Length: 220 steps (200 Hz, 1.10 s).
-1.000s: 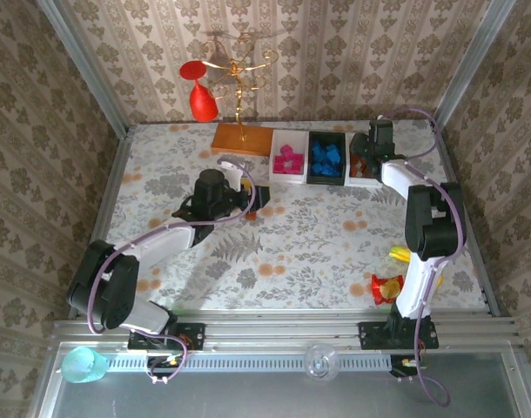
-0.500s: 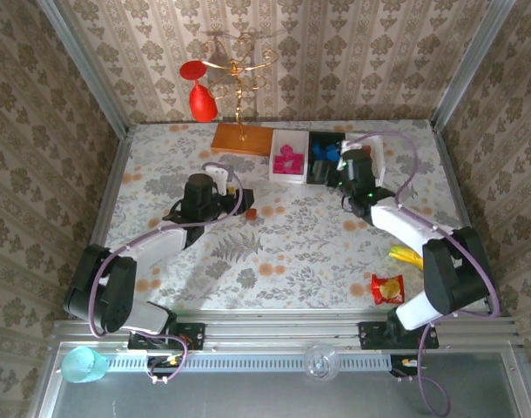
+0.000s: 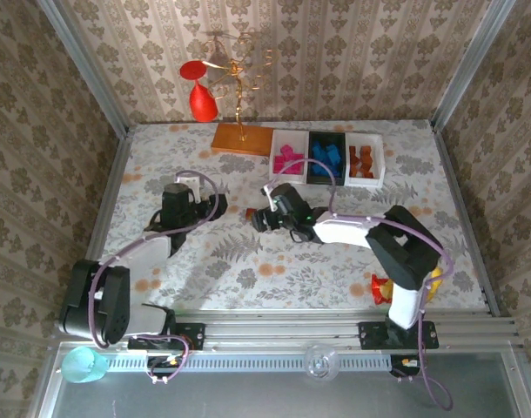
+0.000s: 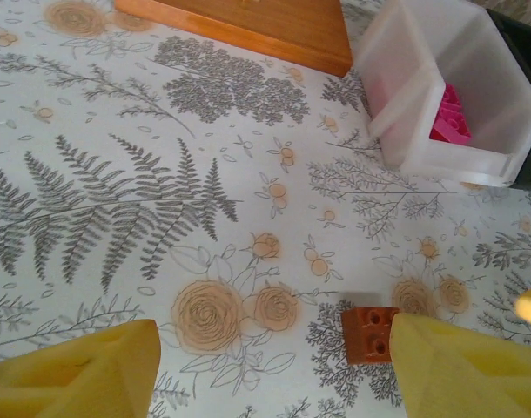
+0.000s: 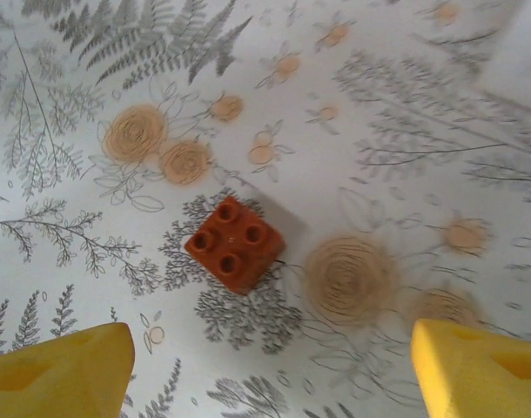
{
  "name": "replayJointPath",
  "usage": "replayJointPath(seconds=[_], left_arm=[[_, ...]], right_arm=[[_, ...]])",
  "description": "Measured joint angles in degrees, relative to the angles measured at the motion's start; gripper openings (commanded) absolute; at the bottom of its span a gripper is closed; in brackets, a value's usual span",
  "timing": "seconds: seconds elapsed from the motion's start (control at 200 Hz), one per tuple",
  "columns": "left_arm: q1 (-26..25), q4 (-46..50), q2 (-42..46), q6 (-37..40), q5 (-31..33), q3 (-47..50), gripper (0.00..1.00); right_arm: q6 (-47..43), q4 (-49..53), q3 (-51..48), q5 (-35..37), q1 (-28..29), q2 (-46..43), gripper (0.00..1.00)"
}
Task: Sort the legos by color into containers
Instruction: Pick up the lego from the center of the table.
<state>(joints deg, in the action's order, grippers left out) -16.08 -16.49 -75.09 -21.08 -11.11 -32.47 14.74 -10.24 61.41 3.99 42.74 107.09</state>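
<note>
One orange-brown lego (image 3: 248,213) lies studs-up on the flowered table between my two grippers. My right gripper (image 3: 261,218) hovers just right of it, open; in the right wrist view the lego (image 5: 235,242) sits ahead of the empty gap (image 5: 270,374). My left gripper (image 3: 215,209) is open to its left; there the lego (image 4: 368,333) lies against the inner edge of the right finger (image 4: 461,370). At the back stand the containers: a white tray (image 3: 275,165) with pink legos, a black tray (image 3: 325,180) with blue ones, a white tray (image 3: 380,164) with orange ones.
A gold stand on a flat orange-brown base (image 3: 242,139) with a red ornament (image 3: 202,100) stands left of the trays. A red-yellow snack packet (image 3: 386,287) lies at the near right by the right arm's base. The pink tray's wall (image 4: 405,96) is well ahead and to the right of the left gripper.
The right arm swung from the trays at the back right down to the table's middle beside the orange lego, its jaws widening. The left arm drew back leftward from the lego.
</note>
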Motion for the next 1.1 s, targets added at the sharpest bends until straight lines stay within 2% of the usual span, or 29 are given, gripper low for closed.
replayJointPath(seconds=[0.14,0.46,0.78,1.1], left_arm=[[0.57,0.83,1.6,0.0,0.35,1.36,0.72],[0.81,1.09,2.23,-0.39,0.44,1.49,0.72],[0.81,1.07,2.16,-0.44,0.39,1.49,0.71],[0.81,0.9,2.03,-1.46,-0.7,1.49,0.71]], right_arm=[[-1.22,1.44,5.35,0.22,1.49,5.18,0.82],[-5.16,6.14,13.11,2.62,1.49,13.31,0.7],[-5.79,7.32,15.52,2.78,0.17,15.15,0.6],[-5.86,7.28,16.57,2.64,-0.22,15.98,0.44]])
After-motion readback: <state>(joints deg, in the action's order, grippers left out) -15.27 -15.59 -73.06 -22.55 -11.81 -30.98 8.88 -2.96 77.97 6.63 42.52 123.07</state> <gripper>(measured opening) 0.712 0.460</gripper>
